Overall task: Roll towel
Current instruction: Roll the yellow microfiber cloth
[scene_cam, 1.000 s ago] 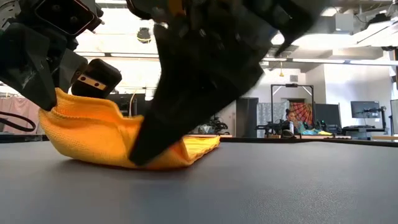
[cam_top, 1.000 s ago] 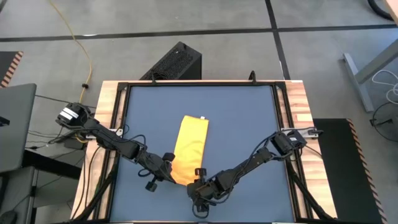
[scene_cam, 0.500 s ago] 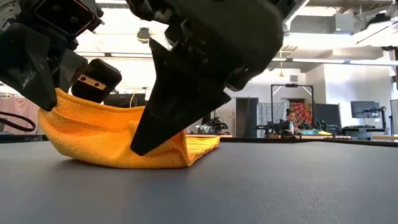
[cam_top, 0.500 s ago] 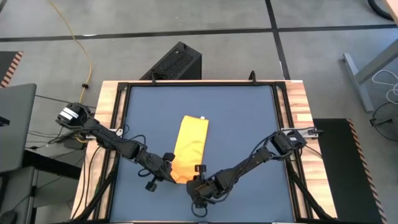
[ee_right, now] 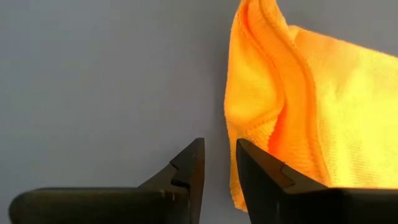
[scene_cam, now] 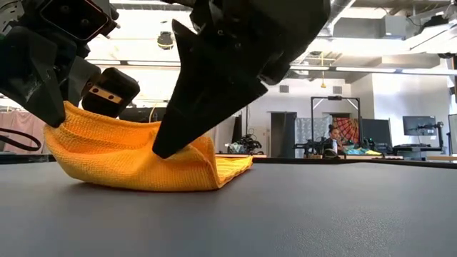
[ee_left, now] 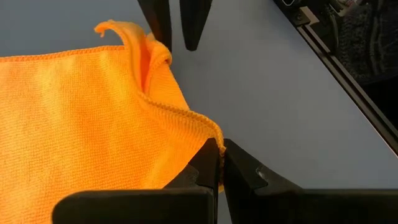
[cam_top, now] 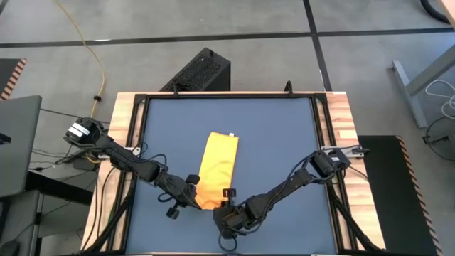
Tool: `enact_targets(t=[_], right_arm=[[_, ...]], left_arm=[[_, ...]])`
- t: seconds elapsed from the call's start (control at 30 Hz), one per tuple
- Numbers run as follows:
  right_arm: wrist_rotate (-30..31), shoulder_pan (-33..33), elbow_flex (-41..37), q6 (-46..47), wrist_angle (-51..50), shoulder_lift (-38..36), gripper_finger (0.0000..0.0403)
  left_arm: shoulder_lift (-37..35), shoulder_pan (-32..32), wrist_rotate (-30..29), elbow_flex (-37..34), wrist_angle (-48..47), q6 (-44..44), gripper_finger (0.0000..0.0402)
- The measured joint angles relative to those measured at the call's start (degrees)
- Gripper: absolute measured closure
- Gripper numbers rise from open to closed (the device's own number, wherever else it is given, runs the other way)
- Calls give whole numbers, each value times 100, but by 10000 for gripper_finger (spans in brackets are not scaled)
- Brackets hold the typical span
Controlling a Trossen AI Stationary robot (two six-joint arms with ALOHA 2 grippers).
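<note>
The bright yellow towel (cam_top: pixel 217 169) lies as a long folded strip in the middle of the table, its white tag (cam_top: pixel 231 134) at the far end. My left gripper (cam_top: pixel 193 197) is at the towel's near left corner and is shut on it (ee_left: pixel 221 149). My right gripper (cam_top: pixel 226 208) is at the near right corner. Its fingers (ee_right: pixel 217 149) stand a little apart over bare table, with the towel's bunched edge (ee_right: pixel 249 124) just beside one finger. In the low view the right gripper's dark fingers (scene_cam: pixel 163 150) stand in front of the towel (scene_cam: pixel 128 160). My left gripper pinches the hemmed edge at the towel's near left corner (ee_left: pixel 208 132) between its two fingertips. It comes slanting down from the table's left. The held corner (scene_cam: pixel 68 114) is lifted off the table, and the cloth sags from it to the part lying flat.
The blue-grey mat (cam_top: pixel 270 135) has free room on all sides of the towel. A wooden frame with black rails (cam_top: pixel 323 121) borders it. Beyond the table's far edge stands a black box (cam_top: pixel 199 70). A person sits far off in the room (scene_cam: pixel 332 139).
My right gripper has risen from the table at the towel's near right corner; its fingertips now stand higher against the cloth. The towel's near end stands a little taller there. My left gripper has kept the lifted corner still.
</note>
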Motion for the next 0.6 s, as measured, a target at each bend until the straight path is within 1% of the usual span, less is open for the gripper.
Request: enact_targets(t=[0.23,0.4,0.6], right_arm=[[13,-7,44,-1,-84,73,285],[193,-77,50,-72,-25,145,285],[145,-154,56,-153,31,399,285]], left_arm=[[0,0,0,0,0,0,401],[0,0,-1,0,2,0,401],[0,0,1,0,-4,0,401]])
